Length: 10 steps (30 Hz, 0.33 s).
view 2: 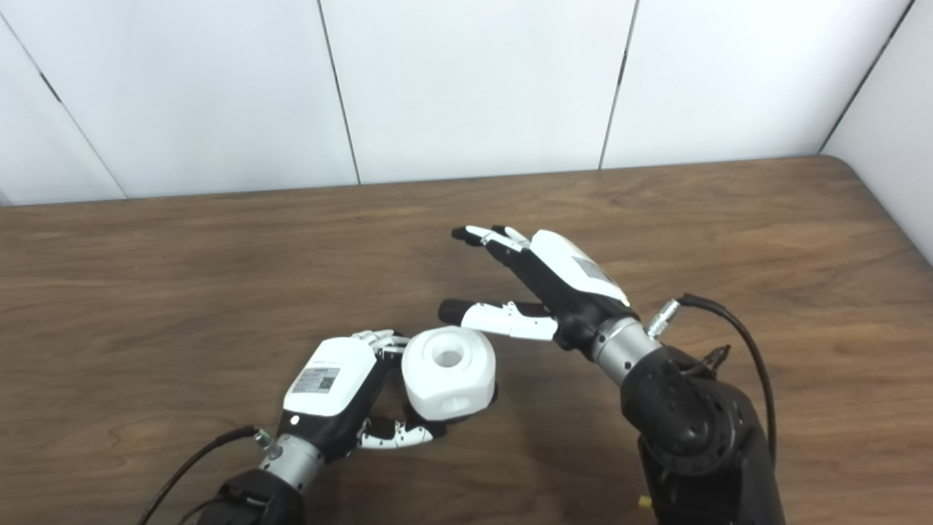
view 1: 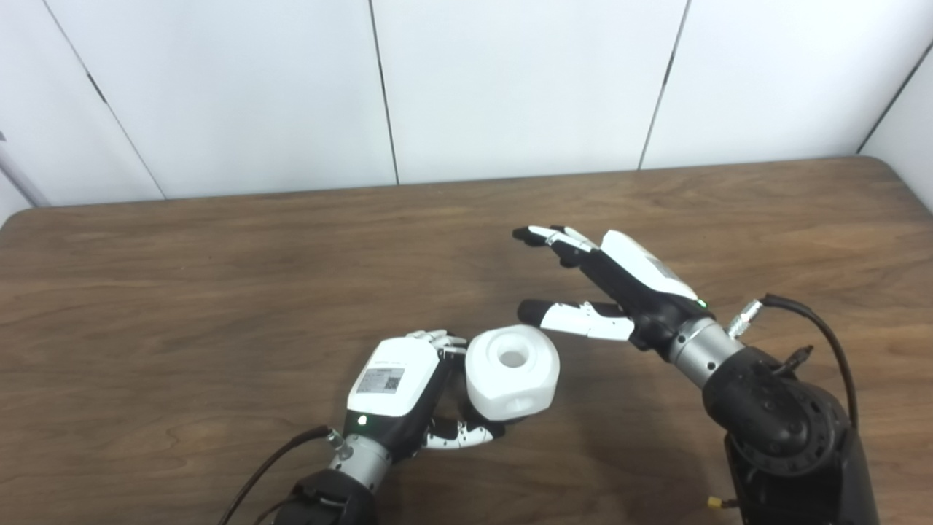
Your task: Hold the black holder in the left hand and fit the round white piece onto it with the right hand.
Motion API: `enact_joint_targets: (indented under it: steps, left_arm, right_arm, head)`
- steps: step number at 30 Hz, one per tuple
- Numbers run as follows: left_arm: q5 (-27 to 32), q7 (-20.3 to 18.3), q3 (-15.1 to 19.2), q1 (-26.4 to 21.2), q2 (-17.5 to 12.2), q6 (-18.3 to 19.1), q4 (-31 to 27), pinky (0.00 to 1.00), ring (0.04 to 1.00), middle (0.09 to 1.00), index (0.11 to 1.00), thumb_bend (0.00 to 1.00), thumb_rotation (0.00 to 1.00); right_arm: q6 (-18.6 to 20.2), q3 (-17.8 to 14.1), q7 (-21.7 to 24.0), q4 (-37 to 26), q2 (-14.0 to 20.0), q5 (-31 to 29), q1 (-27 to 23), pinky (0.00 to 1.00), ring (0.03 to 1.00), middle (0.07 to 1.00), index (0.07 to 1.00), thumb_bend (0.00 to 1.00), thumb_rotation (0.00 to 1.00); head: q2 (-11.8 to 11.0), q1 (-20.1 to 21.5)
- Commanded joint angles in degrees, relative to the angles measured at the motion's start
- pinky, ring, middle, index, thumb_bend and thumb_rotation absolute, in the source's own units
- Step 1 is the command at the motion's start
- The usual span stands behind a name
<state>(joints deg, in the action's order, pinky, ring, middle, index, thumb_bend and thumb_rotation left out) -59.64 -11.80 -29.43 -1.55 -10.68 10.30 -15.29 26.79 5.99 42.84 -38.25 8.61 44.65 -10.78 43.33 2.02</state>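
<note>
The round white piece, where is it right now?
The round white piece sits low and centre in both views, at the left hand's fingers above the table; the open right hand is just beyond it.

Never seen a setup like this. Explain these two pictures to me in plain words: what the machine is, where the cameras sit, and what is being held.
This is a humanoid robot at a brown wooden table. Both pictures come from two cameras side by side on its head, so they show one scene from slightly different spots. The arms enter from the bottom edge. The left hand has its fingers curled beside the round white piece, which has a hole in its top; a little black shows beneath the piece, too hidden to identify. The right hand is open, fingers spread, holding nothing, just beyond the piece. Behind is a white panelled wall.
</note>
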Motion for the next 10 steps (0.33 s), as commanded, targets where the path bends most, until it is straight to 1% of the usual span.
enact_joint_targets:
  steps: [1, 5, 6, 7, 8, 10]
  left_arm:
    - [-1.4, -4.6, -1.1, 0.3, -0.8, 0.6, 1.7, 0.87, 0.854, 0.772, 0.492, 0.52, 0.07]
    - [-2.8, -7.4, -1.1, 0.2, -0.9, 1.9, -0.1, 0.87, 0.855, 0.773, 0.496, 0.52, 0.08]
    - [-3.2, -8.1, -1.1, 0.2, -0.9, 2.2, -0.6, 0.87, 0.855, 0.773, 0.573, 0.66, 0.15]
    - [-3.6, -8.9, -1.0, 0.2, -0.8, 2.5, -1.1, 0.87, 0.853, 0.773, 0.628, 0.75, 0.2]
    - [-4.0, -9.5, -0.9, 0.2, -0.7, 2.7, -1.5, 0.86, 0.851, 0.772, 0.649, 0.79, 0.22]
    - [-4.6, -10.7, -0.4, 0.4, -0.4, 3.5, -2.7, 0.86, 0.848, 0.773, 0.674, 0.83, 0.24]
  right_arm:
    - [0.1, -0.7, -1.1, -1.4, -0.5, -0.1, -1.4, 0.86, 0.994, 0.915, 0.899, 0.85, 1.0]
    - [0.1, -1.1, -0.9, -1.2, -0.2, 0.0, -1.6, 0.87, 0.997, 0.918, 0.9, 0.86, 1.0]
    - [0.1, -1.1, -1.0, -1.1, 0.0, 0.0, -1.6, 0.87, 0.996, 0.918, 0.899, 0.86, 1.0]
    - [0.1, -1.2, -1.0, -1.1, 0.2, 0.0, -1.7, 0.87, 0.994, 0.916, 0.898, 0.86, 1.0]
    - [0.1, -1.2, -1.0, -1.0, 0.3, 0.0, -1.7, 0.86, 0.994, 0.915, 0.898, 0.85, 1.0]
    - [0.1, -1.5, -0.6, -1.0, 0.4, 0.5, -1.9, 0.86, 0.993, 0.915, 0.898, 0.85, 1.0]
  head:
    - [0.1, 0.0]
    - [0.1, -0.1]
    - [0.1, -0.1]
    - [0.1, -0.1]
    - [0.1, -0.1]
    - [0.2, -0.4]
